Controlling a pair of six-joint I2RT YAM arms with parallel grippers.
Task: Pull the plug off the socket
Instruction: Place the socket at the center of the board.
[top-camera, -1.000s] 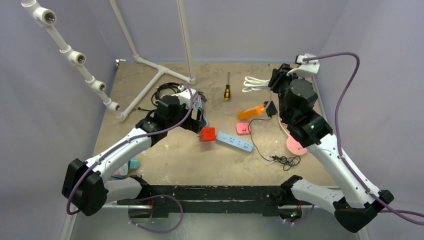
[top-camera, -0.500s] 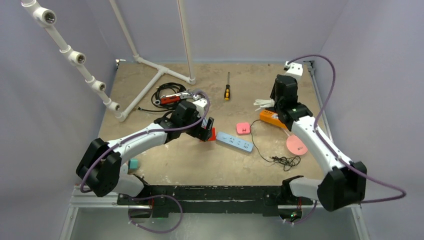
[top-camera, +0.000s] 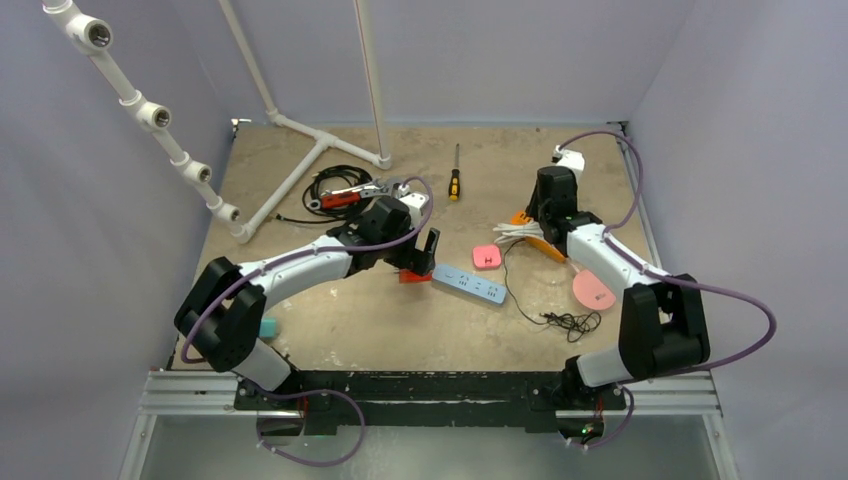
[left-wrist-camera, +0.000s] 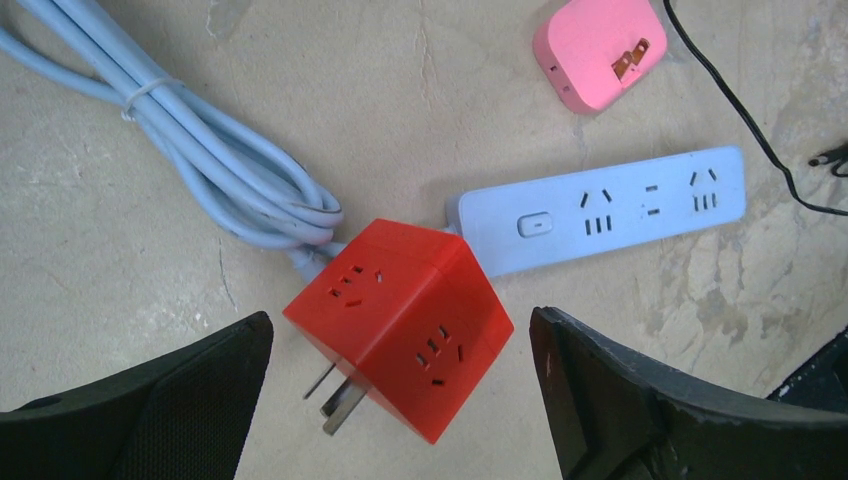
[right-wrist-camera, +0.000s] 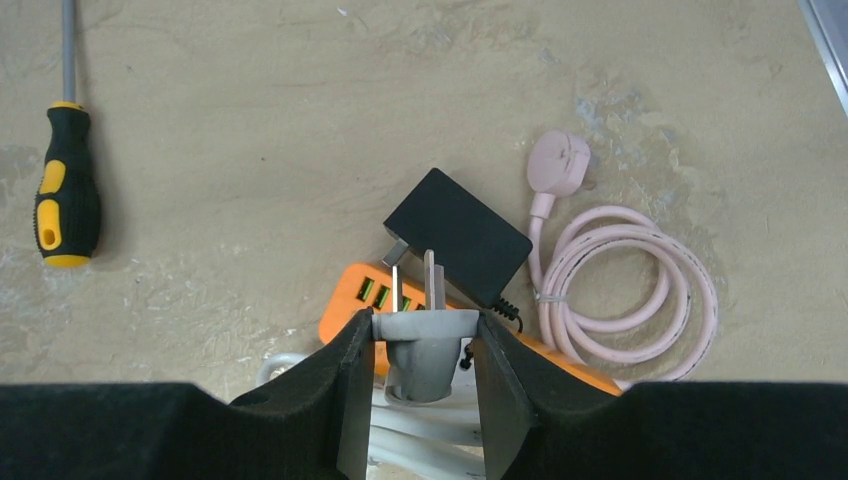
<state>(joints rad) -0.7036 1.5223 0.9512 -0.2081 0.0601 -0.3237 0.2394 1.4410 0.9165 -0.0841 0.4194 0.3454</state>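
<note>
Grey plug (right-wrist-camera: 425, 362): stubby pale grey body, flat metal prongs showing bare and pointing away from the wrist camera. It is sitting clamped between the black fingers of the right gripper (right-wrist-camera: 425, 332), at the far right of the table (top-camera: 400, 330).

Just under the prongs an orange power strip (right-wrist-camera: 352, 302) with green ports is lying flat. A black adapter (right-wrist-camera: 458, 235) is resting at its far edge. Whether the prongs are touching the strip, cannot tell. Loops of white cable (right-wrist-camera: 400, 428) are trailing below the plug. A coiled pink cord (right-wrist-camera: 640, 290) is lying to one side, a black-and-yellow screwdriver (right-wrist-camera: 65, 210) well apart on the other.

Left gripper (left-wrist-camera: 400, 325): fingers are standing spread wide, straddling a red cube socket (left-wrist-camera: 405, 310) without touching it. The cube is lying tilted, its own prongs exposed, against the end of a blue power strip (left-wrist-camera: 610, 205). A bundled pale blue cable (left-wrist-camera: 200, 150) is running away from the cube. A pink charger (left-wrist-camera: 598, 50) is lying beyond the strip.
</note>
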